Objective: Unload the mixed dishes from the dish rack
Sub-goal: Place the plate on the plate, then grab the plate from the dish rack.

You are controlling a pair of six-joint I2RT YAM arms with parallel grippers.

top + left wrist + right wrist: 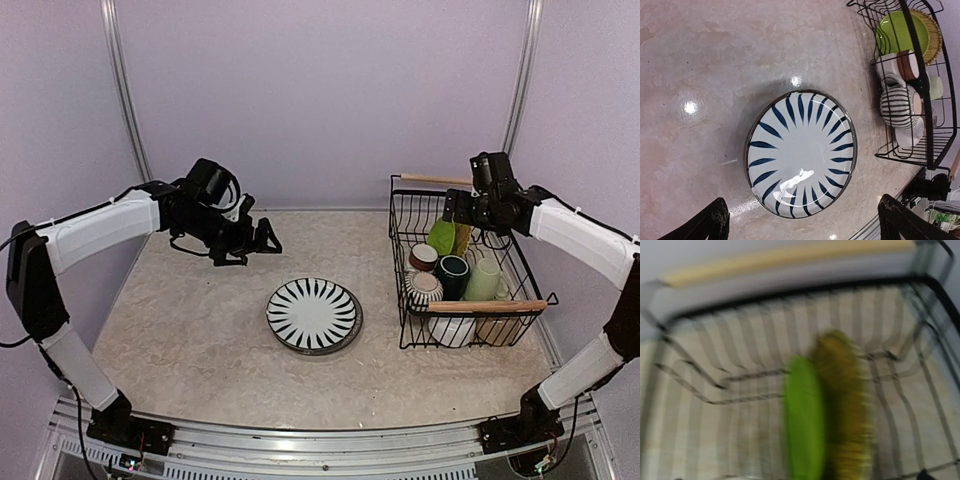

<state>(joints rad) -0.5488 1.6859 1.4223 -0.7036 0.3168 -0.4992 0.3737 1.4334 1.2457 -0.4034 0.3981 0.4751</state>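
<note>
Nearest me, one black-and-white striped plate [314, 315] lay flat in the middle of the table [180, 330], well apart from the dish rack [402, 320]. I judged it the only piece unloaded, though the dark rim beneath it might have been a second plate; I couldn't tell. Everything else sat in the rack on the right. White bowls [452, 330] lay under the near wooden handle [485, 306]. Beyond them stood a striped cup [423, 290], a dark teal mug [452, 275], a pale green mug [484, 280] and a brown-and-white mug [424, 257]. Farthest in, the lime-green plate [441, 237] and yellowish plate [462, 238] stood on edge. The right gripper [462, 212] hung over those two, jaws wide and empty, with the rack's wires and far handle [435, 179] crowding its way in. The left gripper [258, 243] hovered beyond the striped plate, spread wide, holding nothing.
</note>
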